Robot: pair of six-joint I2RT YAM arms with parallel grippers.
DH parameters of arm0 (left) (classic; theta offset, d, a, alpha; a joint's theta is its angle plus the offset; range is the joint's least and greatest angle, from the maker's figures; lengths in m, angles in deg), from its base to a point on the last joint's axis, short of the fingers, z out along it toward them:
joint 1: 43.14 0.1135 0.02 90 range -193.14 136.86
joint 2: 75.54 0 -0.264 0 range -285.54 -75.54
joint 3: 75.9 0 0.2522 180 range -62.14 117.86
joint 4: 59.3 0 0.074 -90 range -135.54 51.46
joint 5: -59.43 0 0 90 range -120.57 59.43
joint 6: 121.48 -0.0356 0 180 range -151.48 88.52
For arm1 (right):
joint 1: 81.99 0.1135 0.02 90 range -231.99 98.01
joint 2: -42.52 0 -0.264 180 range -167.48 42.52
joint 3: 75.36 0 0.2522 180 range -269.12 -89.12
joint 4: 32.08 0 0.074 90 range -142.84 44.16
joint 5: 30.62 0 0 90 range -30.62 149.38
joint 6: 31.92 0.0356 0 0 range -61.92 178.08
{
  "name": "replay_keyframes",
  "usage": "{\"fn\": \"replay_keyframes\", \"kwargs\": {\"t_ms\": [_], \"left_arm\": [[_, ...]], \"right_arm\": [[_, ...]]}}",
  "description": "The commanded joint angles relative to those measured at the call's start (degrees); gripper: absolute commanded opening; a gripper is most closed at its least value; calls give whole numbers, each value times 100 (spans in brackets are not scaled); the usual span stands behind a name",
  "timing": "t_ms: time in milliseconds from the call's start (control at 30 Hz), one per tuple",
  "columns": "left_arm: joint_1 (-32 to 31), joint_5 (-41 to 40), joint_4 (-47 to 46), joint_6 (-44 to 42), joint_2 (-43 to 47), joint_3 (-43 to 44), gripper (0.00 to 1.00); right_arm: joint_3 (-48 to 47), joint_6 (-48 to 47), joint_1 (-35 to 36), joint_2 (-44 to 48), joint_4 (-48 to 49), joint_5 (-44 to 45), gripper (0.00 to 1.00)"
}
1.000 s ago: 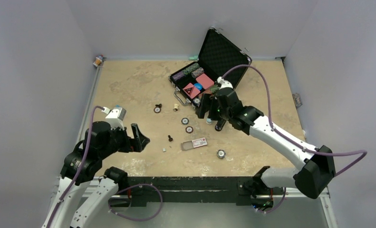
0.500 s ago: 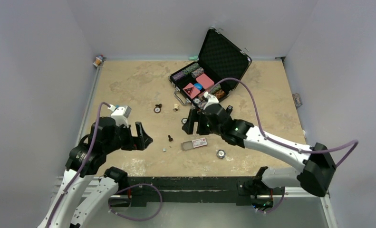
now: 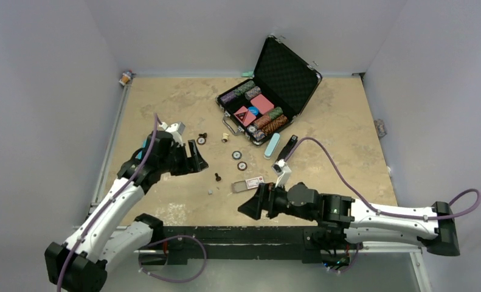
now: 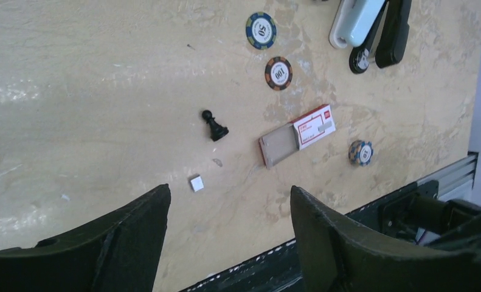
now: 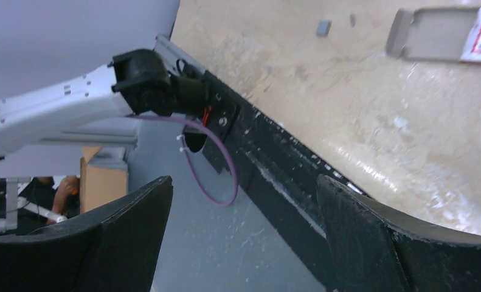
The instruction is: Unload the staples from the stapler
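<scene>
The desk lies bare at its far left corner and along its right edge. The open poker-chip case blocks the far edge right of centre, the stapler just beside it. Scattered poker chips, a black pawn and a red-and-white box dot the middle.

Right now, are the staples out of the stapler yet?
Not yet, it looks. The stapler lies closed, and a tiny white cube sits apart from it. Nothing is in hand: the left tool and right tool are open and empty. Whether any staples are inside, I cannot tell.
</scene>
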Motion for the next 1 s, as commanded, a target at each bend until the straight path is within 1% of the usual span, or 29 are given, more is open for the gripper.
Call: {"fn": "replay_keyframes", "kwargs": {"t_ms": [0, 67, 167, 233, 400, 500, 567, 700, 767, 900, 967], "left_arm": [[25, 91, -1556, 604, -788, -78, 71], [25, -23, -1778, 585, -1311, 64, 68], [25, -118, -2003, 545, -2083, 332, 56], [25, -105, -2222, 572, -2581, 511, 55], [25, -67, -2454, 657, -3629, 996, 51], [25, -168, -2527, 790, -4108, 1283, 47], [34, -285, -2619, 889, -4352, 1422, 44], [34, -626, -2401, 999, -4848, 1915, 37], [34, -881, -2134, 1067, -5074, 2207, 32], [34, -1330, -1635, 1164, -5551, 2766, 26], [34, -1400, -1540, 1211, -5721, 2916, 25]], "right_arm": [[13, 814, 668, -4, 274, 676, 92], [-204, 969, 854, -132, -160, 941, 92], [-427, 1285, 952, -205, -806, 1259, 92], [-416, 1420, 962, -100, -934, 1332, 92], [-68, 1726, 977, 659, -953, 1379, 90], [108, 1817, 978, 1197, -1069, 1410, 87], [151, 1829, 980, 1459, -1188, 1425, 87], [37, 1869, 976, 1722, -1603, 1508, 86], [-39, 1863, 981, 1756, -1730, 1529, 86], [-85, 1840, 981, 1749, -1802, 1503, 86], [-70, 1851, 979, 1747, -1795, 1492, 86]]}}
